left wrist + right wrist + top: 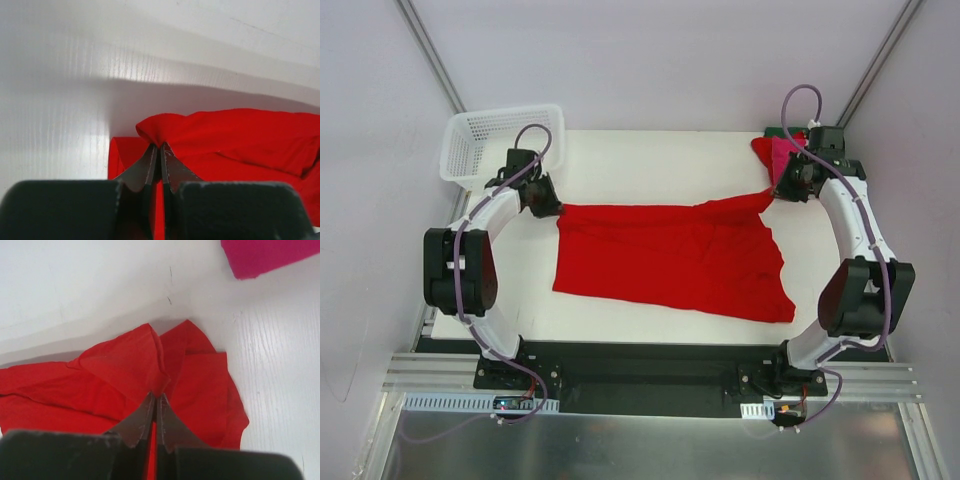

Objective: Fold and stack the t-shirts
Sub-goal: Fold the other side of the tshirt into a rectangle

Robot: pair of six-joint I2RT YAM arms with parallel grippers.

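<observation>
A bright red t-shirt (670, 260) lies spread across the middle of the white table. My left gripper (548, 208) is shut on its far left corner; in the left wrist view the fingers (159, 147) pinch a raised fold of red cloth (225, 130). My right gripper (778, 190) is shut on the shirt's far right corner, which stretches up toward it; the right wrist view shows the pinch (156, 396) in bunched red cloth (120, 375). A stack with a magenta-pink shirt (782, 152), a red one and a dark green one (772, 133) sits at the far right corner.
A white plastic mesh basket (500, 140) stands at the far left corner of the table, just behind the left gripper. The magenta-pink shirt's edge shows at the top right of the right wrist view (265, 255).
</observation>
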